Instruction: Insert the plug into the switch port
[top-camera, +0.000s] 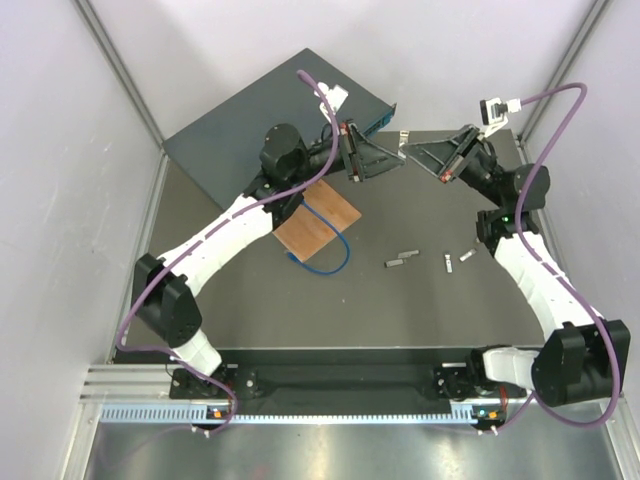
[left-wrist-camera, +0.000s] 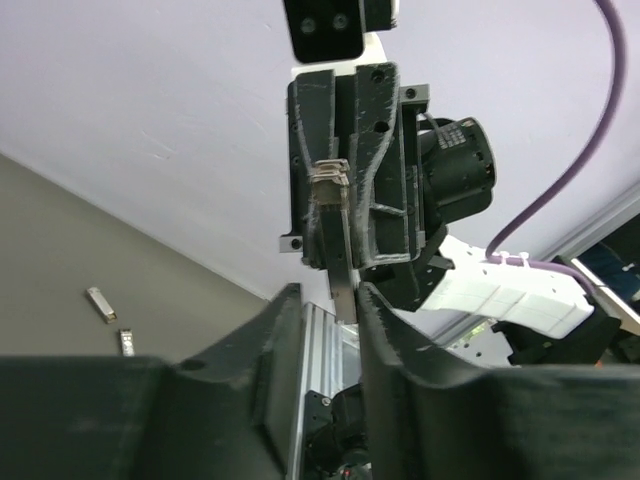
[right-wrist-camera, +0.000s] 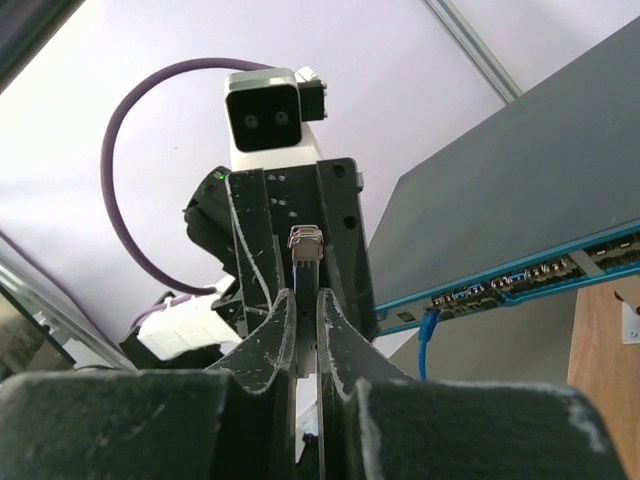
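Over the dark table (top-camera: 400, 310) | plug (right-wrist-camera: 304, 245) is hanging mid-air, likely light, rigid, slick: be pinching its flat sides | your right end effector (right-wrist-camera: 305, 298) is clenching it | left end effector (left-wrist-camera: 328, 295) is straddling it, jaws apart | switch (top-camera: 260, 120) is lying far-left

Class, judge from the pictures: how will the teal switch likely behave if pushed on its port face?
The switch is broad, flat and low, so it probably slides rather than tips. Its metal-looking box seems stiff and fairly heavy.
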